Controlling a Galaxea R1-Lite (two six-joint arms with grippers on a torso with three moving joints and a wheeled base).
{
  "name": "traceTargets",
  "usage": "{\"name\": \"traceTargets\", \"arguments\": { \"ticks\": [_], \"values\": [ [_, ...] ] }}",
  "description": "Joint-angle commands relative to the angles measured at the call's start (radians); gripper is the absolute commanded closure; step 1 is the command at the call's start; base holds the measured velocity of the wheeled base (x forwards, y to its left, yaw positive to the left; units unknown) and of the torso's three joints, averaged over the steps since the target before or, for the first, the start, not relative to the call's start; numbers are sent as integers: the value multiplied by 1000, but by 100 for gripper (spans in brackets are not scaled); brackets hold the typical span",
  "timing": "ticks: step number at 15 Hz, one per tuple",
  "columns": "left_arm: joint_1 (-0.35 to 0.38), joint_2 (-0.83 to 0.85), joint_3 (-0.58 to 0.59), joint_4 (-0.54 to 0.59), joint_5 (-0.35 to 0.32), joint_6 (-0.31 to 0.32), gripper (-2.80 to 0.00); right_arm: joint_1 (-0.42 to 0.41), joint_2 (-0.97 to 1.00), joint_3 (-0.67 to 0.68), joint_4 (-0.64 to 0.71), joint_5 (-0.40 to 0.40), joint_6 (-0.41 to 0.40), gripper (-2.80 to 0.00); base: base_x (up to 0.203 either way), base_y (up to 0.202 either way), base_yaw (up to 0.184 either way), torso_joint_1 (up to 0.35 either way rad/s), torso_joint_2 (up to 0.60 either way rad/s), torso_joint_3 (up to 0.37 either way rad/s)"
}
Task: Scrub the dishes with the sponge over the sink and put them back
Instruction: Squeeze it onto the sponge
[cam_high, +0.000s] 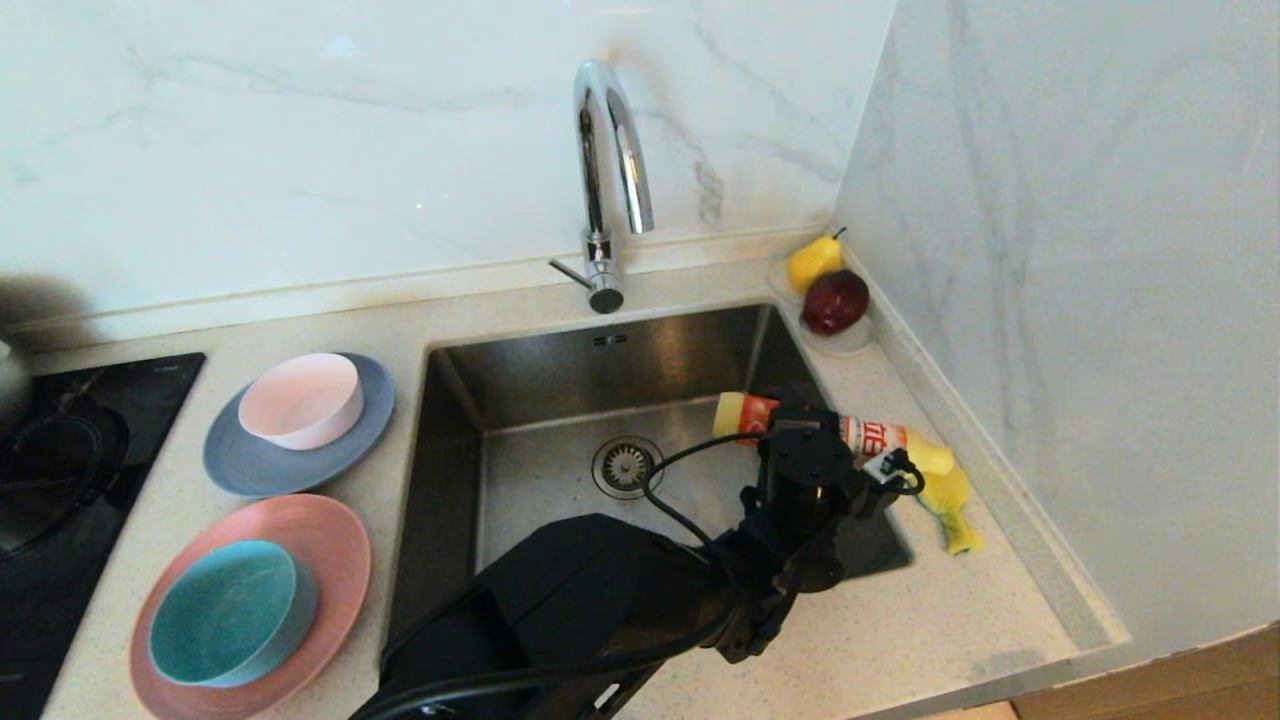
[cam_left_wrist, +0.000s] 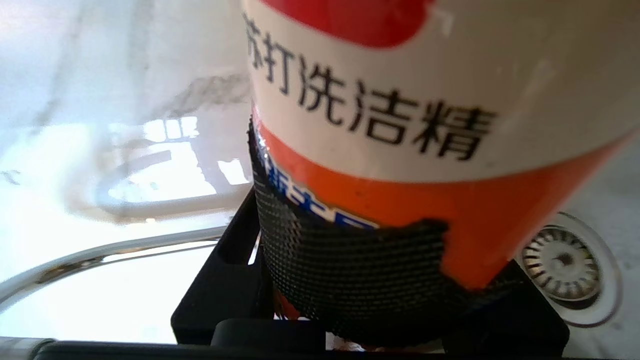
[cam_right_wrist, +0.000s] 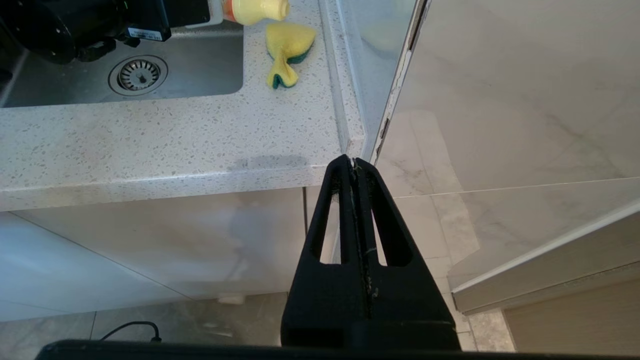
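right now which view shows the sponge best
The right wrist view: the sponge lies whole and unblocked on the counter beside the sink, yellow with its green face visible. The head view shows it partly hidden behind the held bottle. The left wrist view misses it.

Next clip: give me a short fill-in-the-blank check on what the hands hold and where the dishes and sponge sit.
1. The left hand is closed on the ____, held sideways over the sink.
2. The sponge lies on the ____ beside the sink.
3. The teal bowl sits on the ____ plate.
4. The right hand, down by the cabinet front, is ____.

Missing words: detergent bottle; counter; pink; shut
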Motion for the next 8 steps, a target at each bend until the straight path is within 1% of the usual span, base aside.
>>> {"name": "traceTargets", "arguments": {
  "ticks": [1, 6, 8],
  "values": [
    [0, 16, 0, -28, 4, 30, 0, 0, 0, 0, 0, 1, 0, 0, 0, 0, 0, 0, 0, 0],
    [0, 19, 1, -32, 4, 68, 0, 0, -2, 0, 0, 1, 0, 0, 0, 0, 0, 0, 0, 0],
    [0, 26, 0, -36, 4, 74, 0, 0, 0, 0, 0, 1, 0, 0, 0, 0, 0, 0, 0, 0]
  ]
}}
